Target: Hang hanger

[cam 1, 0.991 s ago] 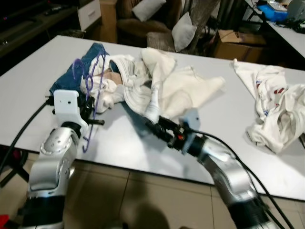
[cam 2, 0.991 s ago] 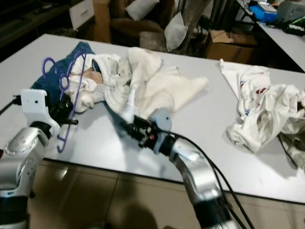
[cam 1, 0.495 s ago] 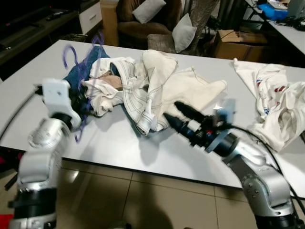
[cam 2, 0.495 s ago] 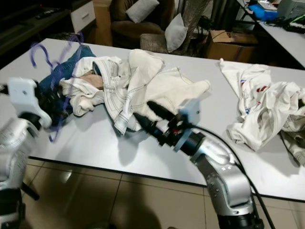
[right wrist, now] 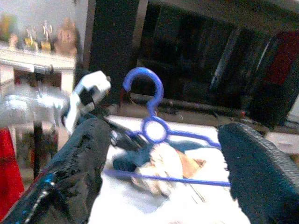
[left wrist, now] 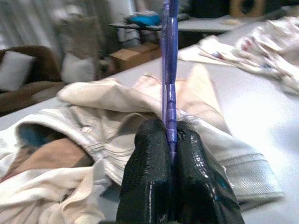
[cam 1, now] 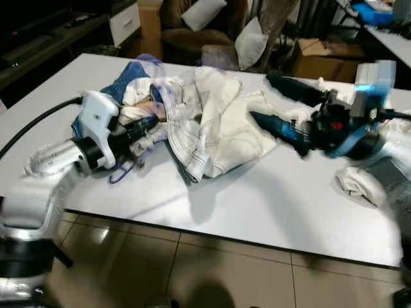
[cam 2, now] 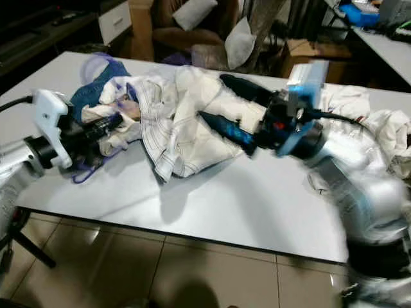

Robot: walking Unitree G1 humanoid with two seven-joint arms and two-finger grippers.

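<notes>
A purple hanger [left wrist: 168, 70] is pinched at its thin bar by my left gripper [left wrist: 170, 133], which is shut on it. In the eye views that gripper [cam 1: 138, 128] lies low over the left end of a heap of cream and white clothes [cam 1: 212, 122] on the white table [cam 1: 257, 199]. The hanger's lower loop [cam 1: 122, 174] is in the air above the table. My right gripper [cam 1: 260, 96] hovers open above the heap's right side, holding nothing. Between its spread fingers [right wrist: 84, 154] the hanger's hook and ring [right wrist: 154, 130] stand upright.
Blue jeans [cam 1: 131, 74] lie under the heap's far left. More white garments [cam 1: 352, 181] sit at the table's right end. An armchair with cushions [cam 1: 192, 25] and a cardboard box [cam 1: 314, 48] stand behind. Tiled floor [cam 1: 192, 269] lies before the table.
My right gripper let go of a white cloth, opened, and rose up and right over the heap. My left gripper lifted and turned the hanger.
</notes>
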